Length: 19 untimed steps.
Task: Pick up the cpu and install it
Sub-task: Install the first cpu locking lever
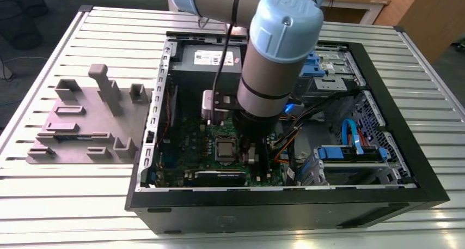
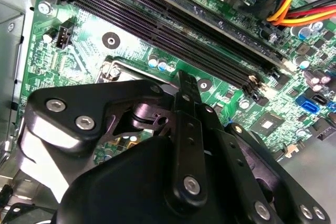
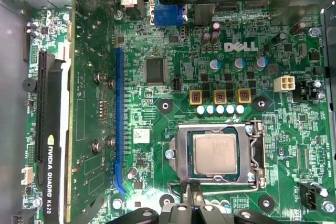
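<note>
An open black computer case (image 1: 291, 202) lies on a slatted metal table (image 1: 73, 205). Inside it sit a green circuit board (image 1: 190, 145), a grey power supply box (image 1: 207, 61) at the far side, and blue and orange cables (image 1: 352, 134) toward the exterior view's right. A grey plastic holder tray (image 1: 87, 123) rests on the table at the exterior view's left.

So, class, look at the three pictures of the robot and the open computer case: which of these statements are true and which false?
1. The cpu lies in its socket on the green board. True.
2. The gripper holds the cpu in the air. False: the cpu sits in the socket.
3. The arm reaches down into the computer case. True.
4. The grey tray lies inside the case. False: it lies outside, on the exterior view's left.
</note>
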Each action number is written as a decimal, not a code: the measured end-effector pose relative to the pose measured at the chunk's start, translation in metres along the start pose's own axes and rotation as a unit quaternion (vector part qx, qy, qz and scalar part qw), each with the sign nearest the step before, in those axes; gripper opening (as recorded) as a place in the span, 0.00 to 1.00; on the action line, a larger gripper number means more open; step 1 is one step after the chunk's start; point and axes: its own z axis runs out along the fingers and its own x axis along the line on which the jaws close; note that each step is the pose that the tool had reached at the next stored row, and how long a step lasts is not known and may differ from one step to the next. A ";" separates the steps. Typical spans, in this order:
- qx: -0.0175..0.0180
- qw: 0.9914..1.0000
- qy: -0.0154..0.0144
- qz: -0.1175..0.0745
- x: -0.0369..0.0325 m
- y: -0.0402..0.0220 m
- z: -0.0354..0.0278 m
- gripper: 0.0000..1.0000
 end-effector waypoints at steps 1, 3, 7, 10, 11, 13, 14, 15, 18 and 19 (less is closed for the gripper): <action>0.000 1.000 0.000 0.000 0.0000 -0.0004 0.0000 0.10; 0.000 1.000 0.000 -0.001 -0.0001 -0.0012 0.0001 0.10; 0.000 1.000 0.000 -0.001 -0.0001 -0.0022 0.0000 0.10; 0.000 1.000 0.000 -0.001 -0.0001 -0.0022 0.0000 0.10; 0.000 1.000 0.000 -0.001 -0.0001 -0.0022 -0.0002 0.10; 0.000 1.000 0.000 -0.001 -0.0001 -0.0021 -0.0019 0.10; 0.000 1.000 -0.001 -0.001 -0.0001 -0.0020 -0.0034 0.10; 0.000 1.000 -0.001 -0.001 0.0001 -0.0018 -0.0052 0.10; 0.000 1.000 -0.001 -0.001 0.0003 -0.0015 -0.0098 0.10; 0.000 1.000 -0.001 -0.001 0.0004 -0.0014 -0.0112 0.10</action>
